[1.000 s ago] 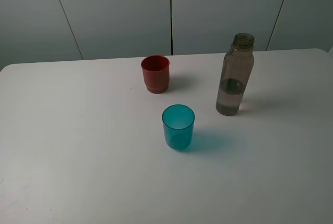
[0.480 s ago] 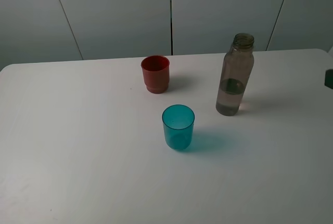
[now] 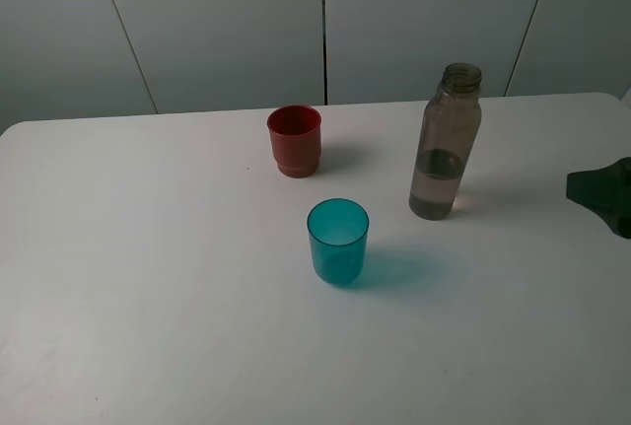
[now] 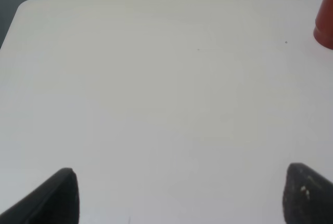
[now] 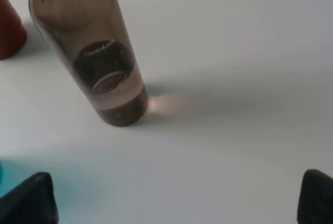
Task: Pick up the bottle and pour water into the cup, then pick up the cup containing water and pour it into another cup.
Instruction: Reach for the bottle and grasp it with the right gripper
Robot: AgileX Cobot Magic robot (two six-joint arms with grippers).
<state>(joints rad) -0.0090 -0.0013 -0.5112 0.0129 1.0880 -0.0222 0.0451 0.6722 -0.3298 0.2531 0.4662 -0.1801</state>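
The smoky grey-brown bottle (image 3: 446, 144) stands uncapped at the right of the white table (image 3: 158, 277), with some water in its lower part. The teal cup (image 3: 337, 240) stands in front of the middle. The red cup (image 3: 294, 140) stands behind it to the left. My right gripper (image 3: 601, 190) pokes in at the right edge, well apart from the bottle. In the right wrist view its fingers are spread, the gripper (image 5: 174, 200) open and empty, with the bottle (image 5: 96, 57) ahead. My left gripper (image 4: 182, 198) is open over bare table, with the red cup (image 4: 325, 21) at the frame's edge.
Grey wall panels (image 3: 217, 21) rise behind the table's far edge. The lower part of the red cup (image 5: 8, 31) shows beyond the bottle in the right wrist view.
My right gripper has come into the exterior view from the right edge, moving left toward the bottle. The bottle and both cups have not moved.
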